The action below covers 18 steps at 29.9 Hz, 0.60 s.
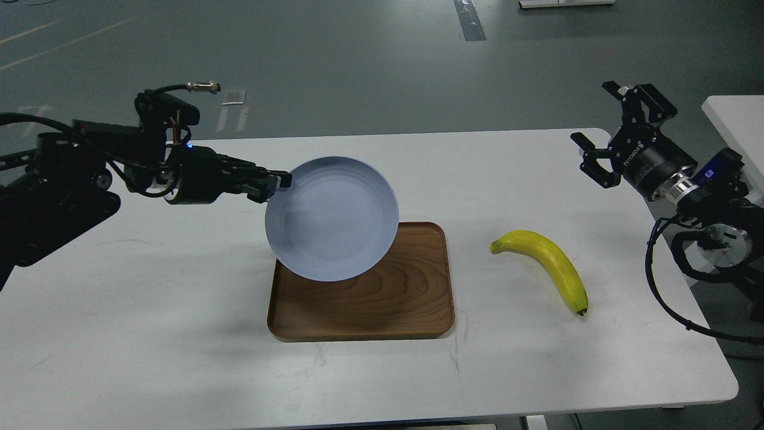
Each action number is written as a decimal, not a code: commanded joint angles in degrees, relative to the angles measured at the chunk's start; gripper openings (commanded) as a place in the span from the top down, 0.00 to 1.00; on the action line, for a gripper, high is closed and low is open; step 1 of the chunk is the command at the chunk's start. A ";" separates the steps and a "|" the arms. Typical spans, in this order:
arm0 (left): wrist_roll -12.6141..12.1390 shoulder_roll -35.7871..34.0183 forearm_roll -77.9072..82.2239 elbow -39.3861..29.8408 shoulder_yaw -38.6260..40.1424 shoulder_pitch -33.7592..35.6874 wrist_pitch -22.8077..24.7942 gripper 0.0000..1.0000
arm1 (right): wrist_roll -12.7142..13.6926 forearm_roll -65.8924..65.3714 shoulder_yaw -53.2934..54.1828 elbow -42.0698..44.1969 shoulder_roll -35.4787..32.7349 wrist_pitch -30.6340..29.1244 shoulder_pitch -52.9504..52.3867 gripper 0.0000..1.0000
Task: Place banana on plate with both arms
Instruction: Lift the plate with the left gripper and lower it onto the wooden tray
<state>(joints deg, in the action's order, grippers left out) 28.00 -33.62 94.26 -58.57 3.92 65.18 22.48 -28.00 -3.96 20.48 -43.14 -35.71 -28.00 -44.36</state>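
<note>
My left gripper (280, 181) is shut on the left rim of the pale blue-grey plate (332, 218) and holds it in the air, tilted, over the far left part of the brown wooden tray (388, 298). The yellow banana (549, 263) lies on the white table to the right of the tray, stem end to the left, dark tip toward the front. My right gripper (600, 128) is open and empty, raised near the table's far right edge, well behind the banana.
The white table (149, 334) has rounded corners and ends at the right just past the banana. A second white surface (737, 119) stands at the far right behind my right arm. Grey floor lies beyond the table.
</note>
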 commanded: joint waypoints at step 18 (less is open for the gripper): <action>0.00 18.76 -0.21 17.95 -10.16 0.12 0.38 1.00 | 0.00 0.00 0.00 -0.02 -0.15 0.00 -0.20 0.00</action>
<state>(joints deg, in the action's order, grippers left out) 28.00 -16.09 94.22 -42.95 -4.70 65.36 22.83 -28.00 -3.96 20.48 -43.15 -35.87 -28.00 -44.49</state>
